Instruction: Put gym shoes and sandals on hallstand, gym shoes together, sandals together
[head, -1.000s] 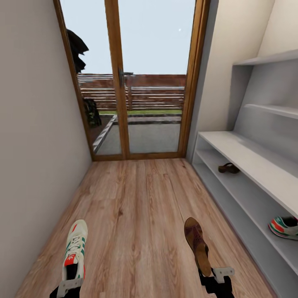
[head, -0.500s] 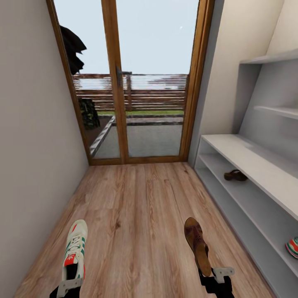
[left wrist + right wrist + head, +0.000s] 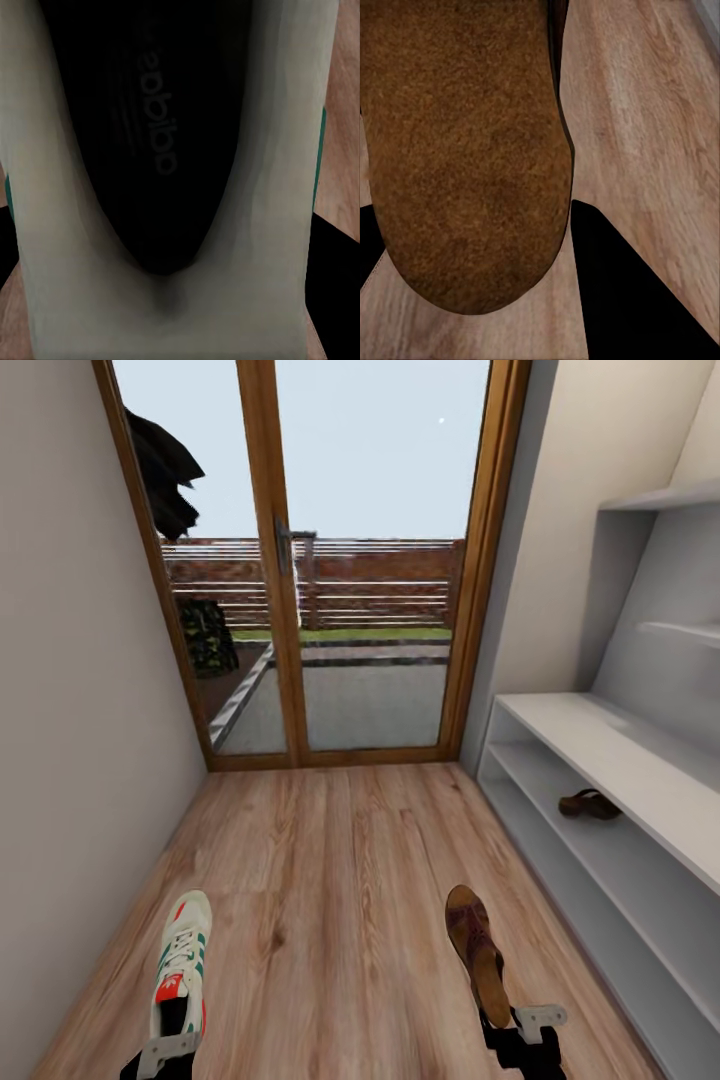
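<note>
Left gripper [image 3: 168, 1053] clamps white green-striped lace-up sneaker [image 3: 180, 964]; right gripper [image 3: 520, 1028] clamps brown leather sandal [image 3: 476, 952].
Second brown sandal [image 3: 589, 804] lies on white rack's [image 3: 640, 880] shelf.

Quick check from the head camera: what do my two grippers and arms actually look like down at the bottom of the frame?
Both look alike: black, blocky arm ends at the picture's bottom edge, each carrying a light grey, flat plate-like finger piece with small dark holes. The left gripper shows a grey bar-shaped piece; the right gripper shows a similar grey piece, angled. No cables or markings are visible. In the wrist views, black gripper parts show at the edges.
</note>
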Available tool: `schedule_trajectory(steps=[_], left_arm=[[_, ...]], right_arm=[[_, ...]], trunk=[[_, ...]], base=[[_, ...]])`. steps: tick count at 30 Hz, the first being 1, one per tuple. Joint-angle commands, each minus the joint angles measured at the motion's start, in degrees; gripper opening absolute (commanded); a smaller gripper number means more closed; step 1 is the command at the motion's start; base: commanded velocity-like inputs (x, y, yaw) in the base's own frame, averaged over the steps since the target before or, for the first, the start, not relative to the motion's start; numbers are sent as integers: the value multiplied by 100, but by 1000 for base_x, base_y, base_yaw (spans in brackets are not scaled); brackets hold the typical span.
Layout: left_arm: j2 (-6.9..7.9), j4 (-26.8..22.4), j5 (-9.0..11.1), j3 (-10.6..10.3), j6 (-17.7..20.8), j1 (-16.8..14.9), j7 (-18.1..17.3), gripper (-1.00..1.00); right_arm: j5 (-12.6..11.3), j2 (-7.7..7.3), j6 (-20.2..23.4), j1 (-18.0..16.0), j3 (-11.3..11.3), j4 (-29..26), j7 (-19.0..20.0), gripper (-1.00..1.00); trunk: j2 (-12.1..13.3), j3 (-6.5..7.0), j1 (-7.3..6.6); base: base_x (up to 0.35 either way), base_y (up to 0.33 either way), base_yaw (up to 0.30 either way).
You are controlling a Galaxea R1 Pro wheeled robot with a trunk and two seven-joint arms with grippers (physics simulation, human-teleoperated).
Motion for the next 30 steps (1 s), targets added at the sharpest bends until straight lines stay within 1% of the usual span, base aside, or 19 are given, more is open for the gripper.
schedule_trajectory(steps=[1,6,12,18,30], left_arm=[[-4,3,-42,50,-22,-6,-42,-100],[-4,4,-40,50,-22,-6,-44,-100],[-4,4,-43,50,-24,-6,-46,-100],[-4,4,-43,50,-23,-6,-46,-100],[-4,4,-43,50,-22,-6,-46,-100]], right_arm=[[34,1,-14,-4,-53,3,32,-100],[33,4,-14,-4,-53,2,32,-100],[29,4,-14,-4,-53,1,40,-100],[29,4,-14,-4,-53,1,40,-100],[32,4,-14,-4,-53,1,39,-100]], trunk=[[-2,-5,2],[-2,-5,2],[-2,-5,2],[-2,-5,2],[-2,-5,2]], base=[[337,49,0],[322,115,-37],[238,198,-221],[37,85,-263],[3,7,-264]])
